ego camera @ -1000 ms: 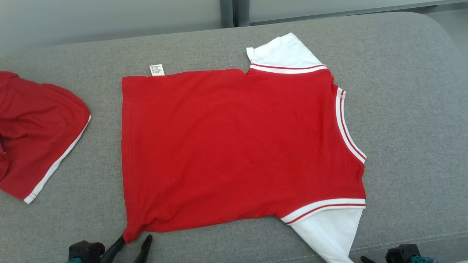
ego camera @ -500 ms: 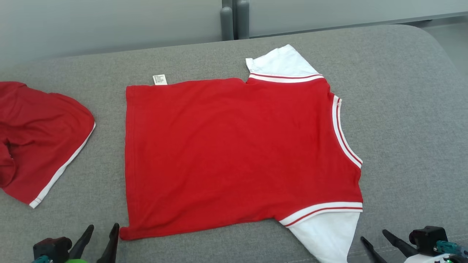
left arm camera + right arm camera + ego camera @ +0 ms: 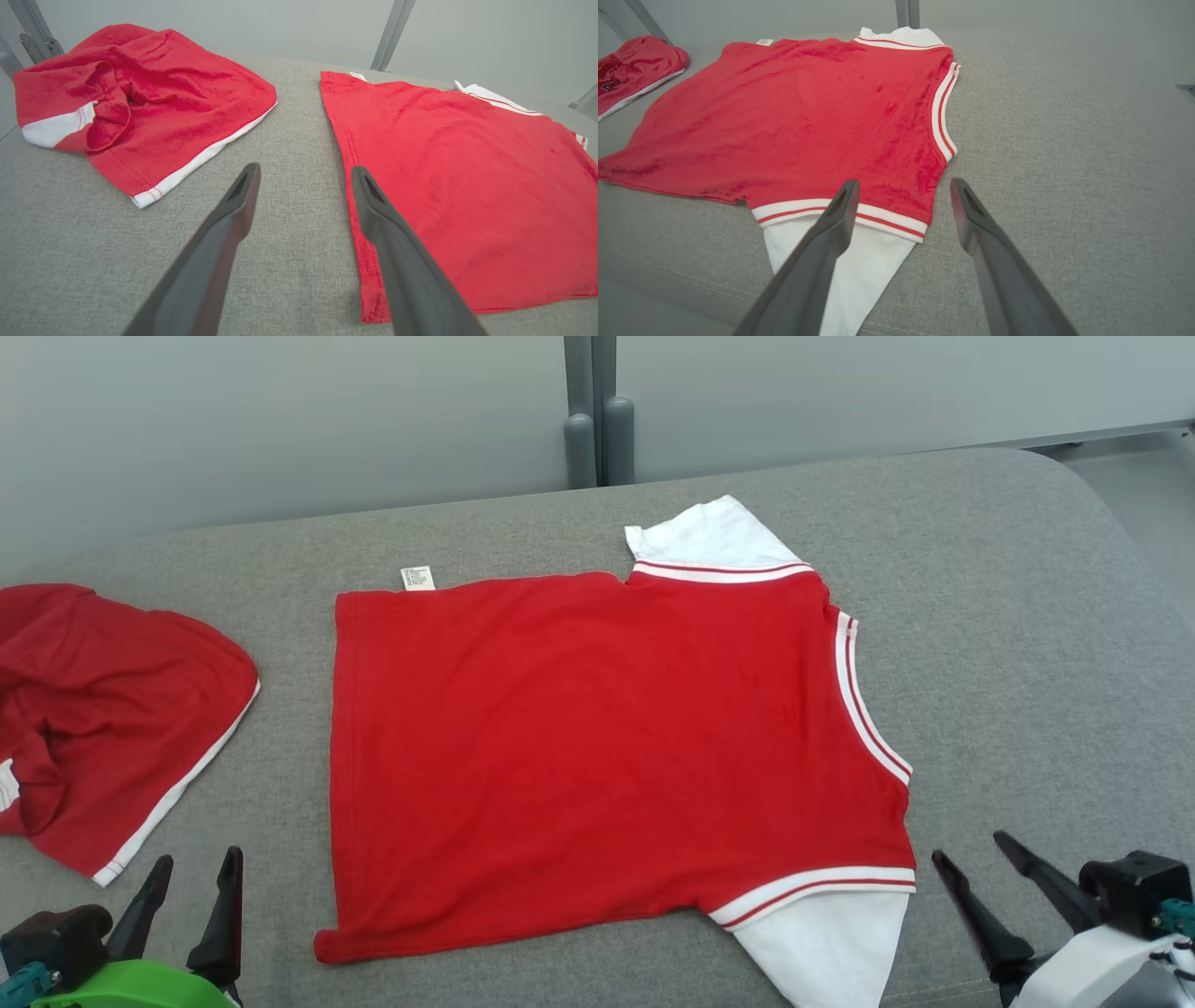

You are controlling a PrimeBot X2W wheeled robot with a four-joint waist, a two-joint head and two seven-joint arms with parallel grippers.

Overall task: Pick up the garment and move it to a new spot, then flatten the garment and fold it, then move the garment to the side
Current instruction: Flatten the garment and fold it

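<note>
First, far left: a crumpled red cloth [image 3: 112,719] with a white edge band lay bunched on the grey cushion [image 3: 1027,616], well apart from the task piece.
Left gripper [image 3: 200,857]: it sat at the near left with its two dark fingers spread wide and nothing between them. It pointed over bare cushion between the crumpled cloth and the garment's hem. In the left wrist view one finger crossed the hem edge, but it was not touching the shirt.
Garment [image 3: 597,756]: a red shirt with white sleeves lay spread flat in the middle of the cushion, hem to the left and neck to the right.
Label [image 3: 417,578]: a small white tag stuck out at the far left corner of the shirt.
Near left corner: the hem was slightly curled there.
Far sleeve [image 3: 709,537]: it was white below a red-striped band and pointed away.
Near sleeve [image 3: 831,943]: it was white and ran off the near edge of the head view.
Neck trim [image 3: 868,700]: a white band with a red stripe edged the right side.
Right gripper [image 3: 968,847]: it sat at the near right, just beside the near sleeve, with its fingers wide apart and holding nothing.
</note>
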